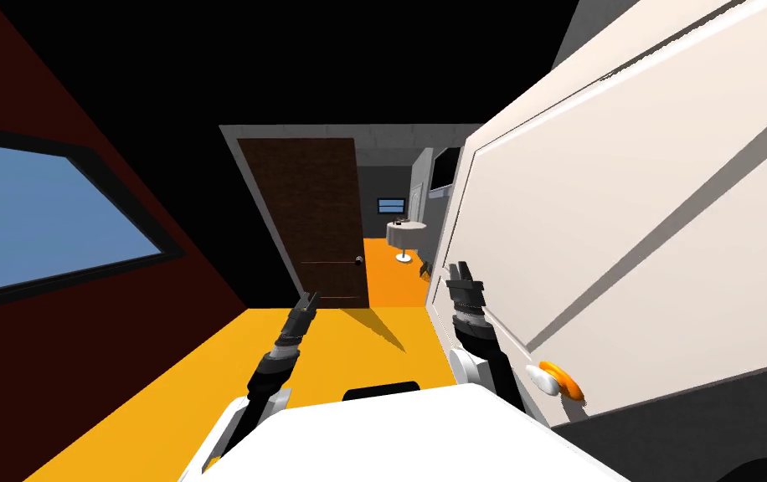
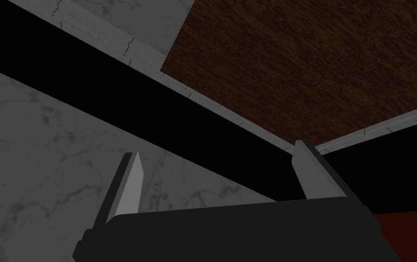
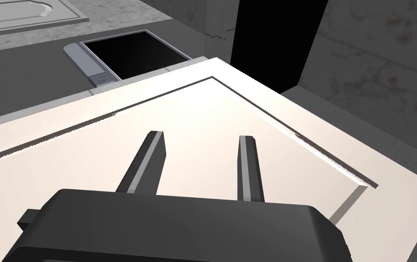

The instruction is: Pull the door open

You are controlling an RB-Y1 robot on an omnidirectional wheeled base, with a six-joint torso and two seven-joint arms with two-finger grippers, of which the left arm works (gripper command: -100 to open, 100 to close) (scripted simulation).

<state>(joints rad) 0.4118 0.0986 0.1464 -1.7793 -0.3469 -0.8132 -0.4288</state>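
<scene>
White panelled door (image 1: pixel 641 192), orange-white handle (image 1: pixel 559 381); R gripper (image 3: pixel 201 136) parted, at panel.

Right end effector (image 1: pixel 459 269) sits close against the white door (image 1: pixel 625 209), and that big panel walls off everything ahead of its parted fingers (image 3: pixel 247 150) and on its outer side; contact, can't tell. On its inner side the door's edge ends, and there's the gap: a narrow opening running on to a small round table (image 1: pixel 405 233), well off. Left end effector (image 1: pixel 308 297), fingers wide, hangs over orange floor (image 1: pixel 206 368) with free air all round. Ahead of it the brown door (image 1: pixel 306 209) blocks the way, well apart. The dark red wall (image 1: pixel 80 351) closes its outer side
</scene>
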